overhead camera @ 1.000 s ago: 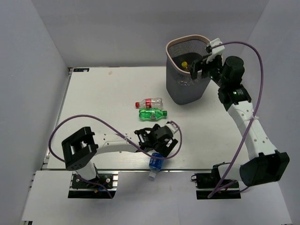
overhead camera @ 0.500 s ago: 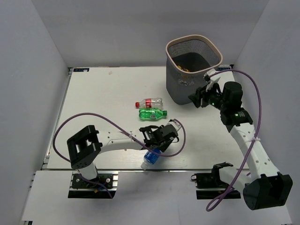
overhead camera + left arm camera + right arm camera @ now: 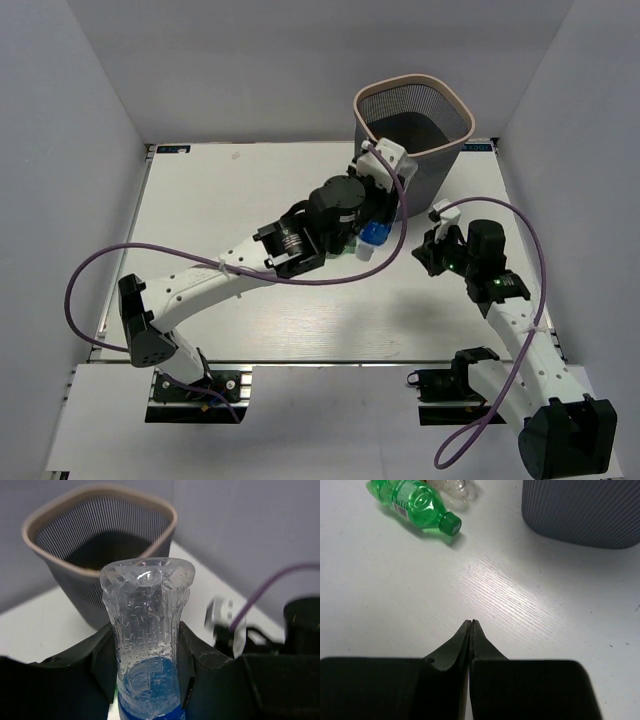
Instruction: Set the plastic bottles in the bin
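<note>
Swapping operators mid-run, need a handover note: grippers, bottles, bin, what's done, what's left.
Left gripper: shut on a clear blue-label bottle, held just short of the bin, not yet over its opening.
Right gripper: shut, empty, low over bare table.
Table: green bottle on its side, with a clear bottle just behind it, both left of the bin.
Done: one bottle, yellow-capped, is already in the bin.
Left: drop the held bottle in, then bin the two on the table.

White table (image 3: pixel 210 200) between plain pale grey walls (image 3: pixel 250 60)
</note>
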Tool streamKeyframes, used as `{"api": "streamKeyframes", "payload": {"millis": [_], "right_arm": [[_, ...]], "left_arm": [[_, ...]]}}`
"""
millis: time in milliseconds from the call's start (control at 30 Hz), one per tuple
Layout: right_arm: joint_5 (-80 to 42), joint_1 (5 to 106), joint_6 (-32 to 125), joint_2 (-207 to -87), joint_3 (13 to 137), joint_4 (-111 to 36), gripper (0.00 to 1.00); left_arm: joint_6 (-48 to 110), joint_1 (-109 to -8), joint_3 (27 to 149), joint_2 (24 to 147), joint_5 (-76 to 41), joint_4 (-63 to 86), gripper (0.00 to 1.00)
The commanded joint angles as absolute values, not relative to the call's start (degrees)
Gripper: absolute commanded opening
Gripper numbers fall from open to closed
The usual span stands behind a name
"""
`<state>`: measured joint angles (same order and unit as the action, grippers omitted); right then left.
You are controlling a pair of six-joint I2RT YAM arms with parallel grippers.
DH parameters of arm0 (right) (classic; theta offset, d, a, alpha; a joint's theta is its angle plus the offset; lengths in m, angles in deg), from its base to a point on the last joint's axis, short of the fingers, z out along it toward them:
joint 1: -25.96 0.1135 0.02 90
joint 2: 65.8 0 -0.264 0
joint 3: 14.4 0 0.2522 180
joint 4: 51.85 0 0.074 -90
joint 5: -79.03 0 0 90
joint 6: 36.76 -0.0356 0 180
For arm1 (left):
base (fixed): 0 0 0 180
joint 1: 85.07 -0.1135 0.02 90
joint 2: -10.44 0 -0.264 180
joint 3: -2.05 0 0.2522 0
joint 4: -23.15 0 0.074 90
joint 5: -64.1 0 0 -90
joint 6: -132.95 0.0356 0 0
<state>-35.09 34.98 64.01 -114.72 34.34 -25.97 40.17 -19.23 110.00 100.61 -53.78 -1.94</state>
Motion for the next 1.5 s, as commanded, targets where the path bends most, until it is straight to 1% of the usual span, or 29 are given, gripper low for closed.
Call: {"api": "streamKeyframes", "payload": {"millis": [0, 67, 100, 167, 200, 367, 467, 500, 567, 600, 633, 667, 700, 733, 767, 833, 867, 900, 967, 1000, 1033, 1067, 1200, 1233, 1267, 1300, 1367, 1400, 1467], "right_arm": [[-34.8, 34.8, 67.3, -113.5, 32.2, -27.5, 0.00], [-35.7, 34.9, 68.4, -113.3, 30.8, -27.1, 0.00], [-35.8, 34.8, 68.4, -113.4, 30.5, -27.0, 0.00], [-37.0, 35.0, 69.0, -113.3, 30.1, -27.1, 0.00], [-37.2, 35.0, 69.4, -113.5, 29.4, -26.9, 0.00], [-39.1, 35.0, 71.1, -114.0, 27.9, -26.6, 0.00], [-39.5, 35.1, 72.0, -114.0, 26.9, -26.8, 0.00], [-39.8, 35.2, 72.3, -114.2, 26.6, -26.8, 0.00], [-40.3, 35.2, 73.5, -114.4, 25.7, -26.9, 0.07], [-40.4, 35.0, 73.7, -114.6, 25.5, -27.2, 0.09], [-40.6, 35.3, 74.2, -114.9, 25.6, -27.5, 0.11], [-41.1, 35.4, 74.7, -115.5, 25.6, -27.6, 0.18], [-41.5, 35.3, 75.3, -115.9, 25.7, -27.8, 0.23], [-41.6, 35.3, 75.6, -116.3, 25.9, -28.2, 0.30], [-41.9, 35.3, 75.9, -116.7, 26.3, -28.2, 0.41], [-43.6, 35.1, 77.2, -117.4, 27.0, -28.3, 0.49], [-44.1, 35.3, 77.6, -117.9, 27.7, -28.5, 0.53], [-45.0, 35.3, 78.5, -118.4, 27.8, -29.0, 0.54], [-46.5, 35.5, 79.4, -119.5, 28.7, -29.3, 0.62], [-48.4, 35.5, 80.2, -120.1, 29.0, -29.4, 0.64], [-49.4, 35.5, 80.7, -120.6, 29.0, -30.3, 0.67], [-50.3, 35.5, 82.0, -121.5, 29.6, -30.6, 0.73], [-60.3, 36.4, 89.7, -124.2, 30.6, -34.7, 0.82], [-62.6, 37.5, 93.8, -124.8, 31.0, -35.5, 0.82], [-64.0, 37.8, 95.2, -127.6, 31.3, -37.1, 0.82], [-63.8, 38.8, 95.8, -129.1, 33.1, -39.3, 0.82], [-62.1, 41.2, 97.1, -133.8, 35.2, -40.5, 0.84], [-61.4, 41.6, 97.9, -136.8, 38.0, -40.9, 0.85], [-58.0, 43.8, 99.8, -140.7, 39.4, -42.6, 0.85]], "left_arm": [[45.6, -20.7, 110.8, 100.5, -55.8, 11.0, 0.32], [45.6, -22.0, 110.8, 102.2, -56.3, 21.7, 0.32], [45.6, -22.5, 110.8, 103.0, -57.2, 21.8, 0.32], [46.1, -24.2, 112.8, 104.9, -57.9, 27.5, 0.31], [46.1, -24.9, 115.8, 107.4, -57.9, 28.8, 0.31], [39.8, -29.6, 127.5, 115.6, -58.6, 30.9, 0.32], [33.8, -33.6, 138.4, 119.9, -56.4, 29.0, 0.32], [32.2, -35.5, 141.2, 123.6, -55.9, 27.7, 0.32], [29.3, -37.2, 148.9, 127.5, -55.3, 24.4, 0.32], [26.8, -38.6, 150.4, 130.5, -55.3, 24.4, 0.34], [26.1, -39.2, 151.1, 131.5, -55.3, 24.9, 0.38], [26.1, -39.2, 151.1, 132.2, -55.3, 27.3, 0.42], [25.6, -40.0, 151.1, 133.1, -55.3, 27.3, 0.52], [24.7, -40.8, 151.7, 135.0, -55.3, 27.3, 0.58], [24.0, -40.8, 152.5, 135.9, -55.3, 26.1, 0.64], [22.0, -42.3, 153.1, 136.5, -54.0, 24.9, 0.73], [21.4, -42.3, 152.1, 137.1, -53.3, 24.3, 0.75], [20.5, -42.9, 151.4, 137.1, -52.8, 24.2, 0.80], [20.0, -43.5, 151.4, 137.7, -51.6, 23.7, 0.85], [19.4, -43.5, 151.4, 137.7, -51.0, 23.2, 0.89], [18.8, -43.5, 151.4, 137.7, -50.9, 23.2, 0.98], [18.8, -44.0, 151.4, 137.7, -50.2, 23.2, 1.00], [21.1, -44.0, 150.4, 133.9, -48.8, 21.9, 1.00], [23.7, -44.0, 147.8, 132.3, -48.8, 20.8, 1.00], [24.7, -44.0, 145.6, 127.6, -48.8, 20.1, 1.00], [25.7, -44.0, 138.6, 124.4, -48.8, 20.1, 1.00], [27.5, -43.4, 129.2, 117.0, -48.8, 19.1, 1.00], [28.1, -43.4, 119.4, 109.2, -48.8, 18.4, 1.00], [26.6, -43.4, 109.6, 101.2, -48.8, 14.0, 1.00]]}}
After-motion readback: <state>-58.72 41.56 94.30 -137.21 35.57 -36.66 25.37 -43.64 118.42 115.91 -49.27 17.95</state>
